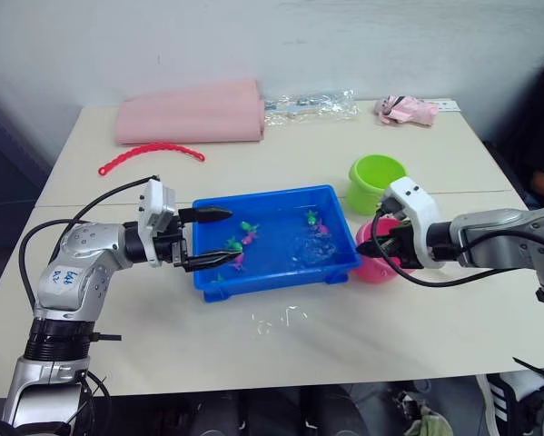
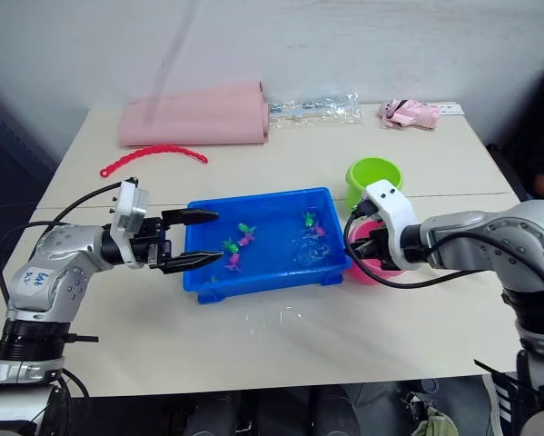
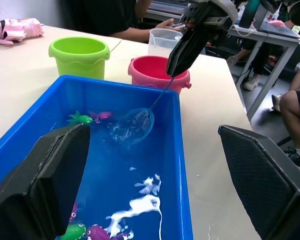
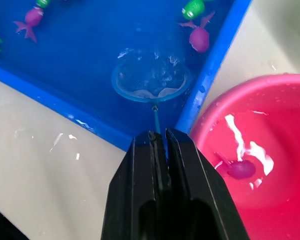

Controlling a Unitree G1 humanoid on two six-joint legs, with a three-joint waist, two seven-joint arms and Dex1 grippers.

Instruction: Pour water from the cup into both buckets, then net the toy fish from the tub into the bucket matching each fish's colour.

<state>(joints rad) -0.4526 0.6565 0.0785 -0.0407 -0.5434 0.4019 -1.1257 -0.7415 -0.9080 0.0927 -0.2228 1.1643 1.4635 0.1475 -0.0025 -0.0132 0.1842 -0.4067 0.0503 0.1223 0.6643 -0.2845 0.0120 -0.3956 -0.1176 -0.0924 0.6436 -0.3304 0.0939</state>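
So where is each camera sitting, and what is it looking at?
Left eye and right eye views: on the head, looking down at the tub, both arms showing.
Left wrist view: on the left arm, facing across the tub to the buckets; its open fingers show.
Right wrist view: above the net; its end effector grips the handle.
All share the tub.

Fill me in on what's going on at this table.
The right gripper is shut on the thin handle of the net, whose hoop is dipped in the water of the blue tub. Green and pink toy fish float in the tub. One pink fish already lies in the pink bucket, which holds water. The green bucket and the cup stand beside it. The left gripper is open over the tub's near end.
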